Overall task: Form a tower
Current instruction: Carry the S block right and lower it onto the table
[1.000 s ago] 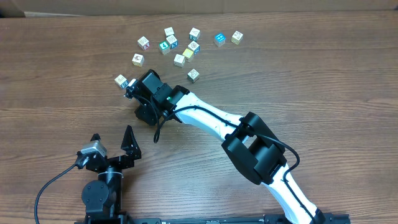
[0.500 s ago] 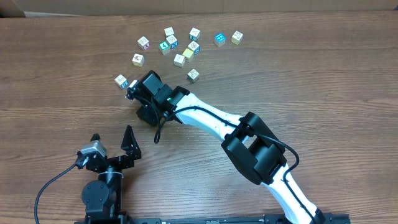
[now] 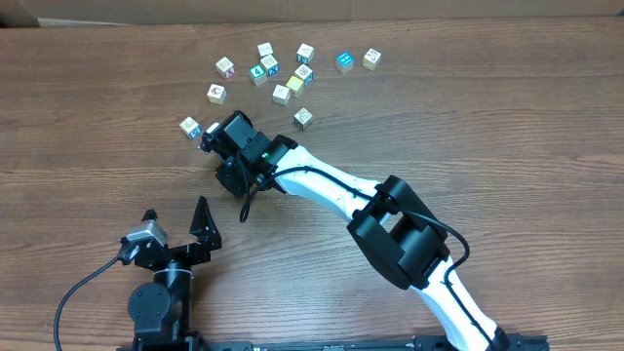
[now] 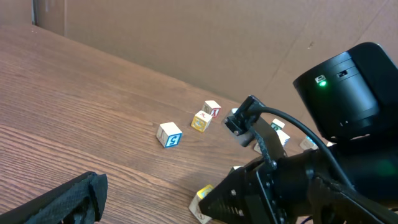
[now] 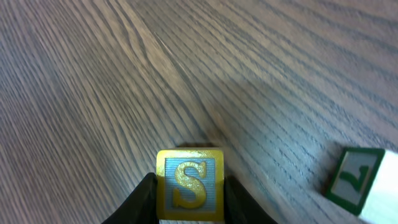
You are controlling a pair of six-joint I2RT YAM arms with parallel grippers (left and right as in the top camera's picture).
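Your right gripper (image 5: 189, 204) is clenched on a small wooden cube with a yellow frame and a yellow letter S on a pale blue face (image 5: 189, 184). In the right wrist view its two dark fingers (image 5: 147, 198) press against the left and right sides of this S cube, low over the brown wood-grain desk (image 5: 93, 81). You cannot tell from these views whether the S cube rests on the desk or hangs just clear of it. To its right on the desk lies a pale cube with a green-framed face (image 5: 356, 180), apart from the fingers. From overhead, your right arm (image 3: 331, 190) reaches from the near right corner across to the left of centre, and its wrist covers the S cube. Near the wrist, toward the far left, sits a white cube with a blue figure (image 3: 190, 127). The other loose cubes (image 3: 281, 94) lie in a scattered cluster on the far side of the desk, well apart from the right gripper. Some touch each other, among them a plain pale yellow cube (image 3: 294, 84) beside a printed one (image 3: 303, 73). None of them stand stacked, so there is no tower. Your left gripper (image 3: 175, 218) sits released at the near left of the desk, its jaws spread wide.
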